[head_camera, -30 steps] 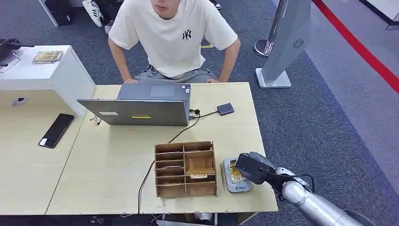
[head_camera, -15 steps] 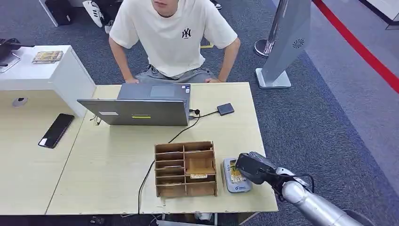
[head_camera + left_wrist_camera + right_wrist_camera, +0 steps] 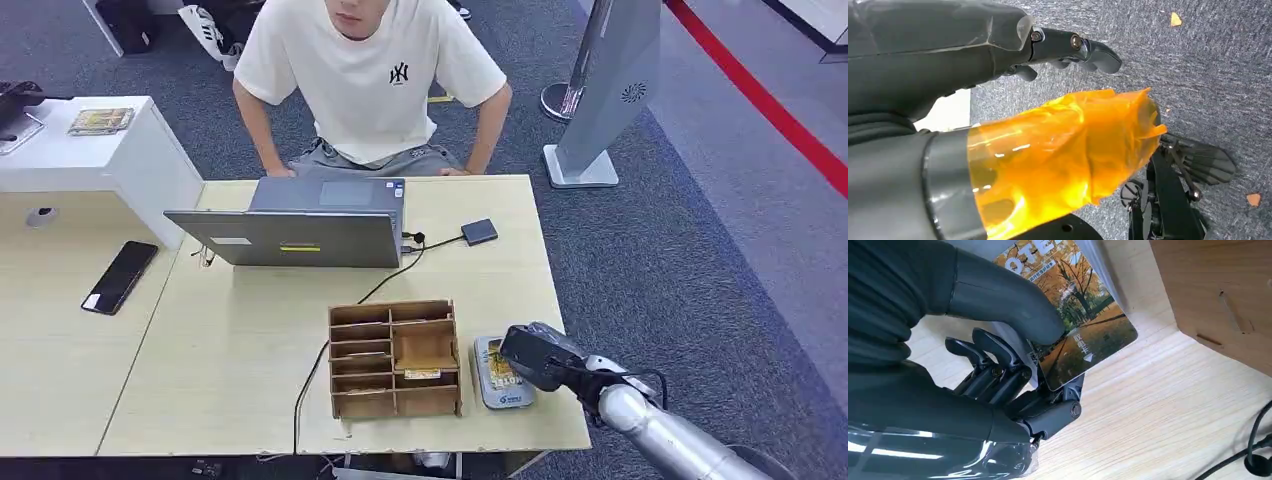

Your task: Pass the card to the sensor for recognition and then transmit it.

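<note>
The card (image 3: 1083,320), printed with an autumn tree scene, is pinched in the right hand (image 3: 1013,365): the thick thumb presses on its printed face and darker fingers sit under its near edge. In the head view the right hand (image 3: 535,355) rests at the near right of the surface (image 3: 240,340), with the card over the grey sensor (image 3: 500,375) just right of the wooden organiser (image 3: 395,358). Whether the card lies flat on the sensor or hovers just above it I cannot tell.

By its look the card is thin, stiff plastic, very light and glossy, so it will likely slide between thumb and finger if the pinch slackens, and flex a little if levered against the surface. The best hold seems the one it has, a long edge clamped face and back, leaving most of the card free to lie over the sensor.

The left hand (image 3: 998,75) hangs over the carpet, holding nothing; its thumb is wrapped in orange film and its dark fingers reach forward, curled a little and apart.

A person in a white shirt (image 3: 370,80) sits at the far side behind the laptop (image 3: 290,235), the likely receiver of the card
</note>
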